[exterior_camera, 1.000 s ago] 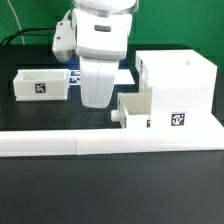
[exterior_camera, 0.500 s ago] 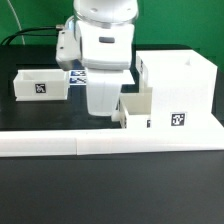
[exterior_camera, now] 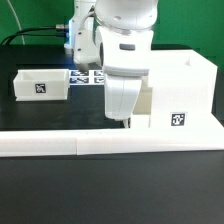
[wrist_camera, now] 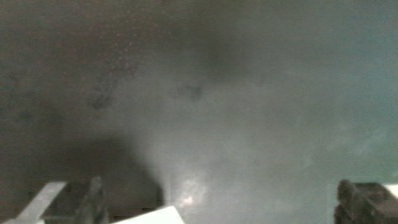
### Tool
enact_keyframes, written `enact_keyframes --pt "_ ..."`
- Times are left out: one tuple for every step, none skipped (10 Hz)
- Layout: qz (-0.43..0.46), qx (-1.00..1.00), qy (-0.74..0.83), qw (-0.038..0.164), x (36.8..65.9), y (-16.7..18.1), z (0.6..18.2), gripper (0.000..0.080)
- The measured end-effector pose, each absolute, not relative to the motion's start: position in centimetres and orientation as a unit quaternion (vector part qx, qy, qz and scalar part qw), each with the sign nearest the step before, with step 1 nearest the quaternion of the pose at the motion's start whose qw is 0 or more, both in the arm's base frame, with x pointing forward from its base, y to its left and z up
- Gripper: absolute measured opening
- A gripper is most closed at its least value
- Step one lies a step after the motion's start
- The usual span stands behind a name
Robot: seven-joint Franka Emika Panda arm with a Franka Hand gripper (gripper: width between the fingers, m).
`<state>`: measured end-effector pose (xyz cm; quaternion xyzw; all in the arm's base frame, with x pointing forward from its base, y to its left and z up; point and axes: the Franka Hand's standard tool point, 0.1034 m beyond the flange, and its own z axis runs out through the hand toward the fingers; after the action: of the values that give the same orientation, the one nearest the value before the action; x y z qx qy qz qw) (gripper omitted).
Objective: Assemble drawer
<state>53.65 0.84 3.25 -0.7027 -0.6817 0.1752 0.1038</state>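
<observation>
**Figure. Drawer assembly, exterior and wrist views.** The small drawer box (exterior_camera: 143, 108) stands on the desk (exterior_camera: 40, 118) toward the edge on the exterior view's right. It is close in front of the cabinet shell (exterior_camera: 182, 85), touching it or just beside it. We see only a narrow strip of the box, because the arm's hand covers the rest.

The gripper (exterior_camera: 123, 119) hangs over the box's side toward the exterior view's left, fingertips down near its rim. We cannot tell whether they touch it. In the blurred wrist view the fingers (wrist_camera: 71, 203) stand wide apart. Dark desk lies between them, and only a white corner (wrist_camera: 164, 214) of some part intrudes. We therefore read the hand as released and carrying nothing.

In our judgement the coming move turns on one relation. The box lies beside the hand, offset slightly toward the cabinet shell, so any approach is a short traverse and not a descent alone. The box's long axis cannot be fixed while it is so largely hidden.

Outward from here, a second drawer box (exterior_camera: 40, 85) sits well apart, near the desk edge on the exterior view's left. A white rail (exterior_camera: 60, 144) runs across the middle of the desk. The marker board (exterior_camera: 88, 76) lies toward the far edge, behind the arm.
</observation>
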Motion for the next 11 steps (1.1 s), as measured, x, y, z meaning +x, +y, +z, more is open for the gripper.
enact_keyframes --pt "0.18 -0.711 -0.672 0.102 53.7 1.1 3.4 0.0649" --pt "0.186 -0.715 -0.666 0.102 53.7 1.3 3.7 0.0649" --pt "0.191 -0.717 -0.663 0.103 53.9 1.4 3.9 0.0649" --pt "0.195 -0.717 -0.661 0.106 53.9 1.4 4.0 0.0649" --pt "0.195 -0.717 -0.661 0.105 53.9 1.2 3.9 0.0649" --pt "0.195 -0.717 -0.661 0.105 53.9 1.2 3.9 0.0649" --pt "0.195 -0.717 -0.661 0.105 53.9 1.2 3.9 0.0649" --pt "0.195 -0.717 -0.661 0.105 53.9 1.2 3.9 0.0649" --pt "0.195 -0.715 -0.663 0.106 53.9 1.0 4.0 0.0649" --pt "0.195 -0.709 -0.669 0.108 53.6 0.2 4.4 0.0649" --pt "0.195 -0.711 -0.667 0.106 53.3 -0.3 5.2 0.0649"
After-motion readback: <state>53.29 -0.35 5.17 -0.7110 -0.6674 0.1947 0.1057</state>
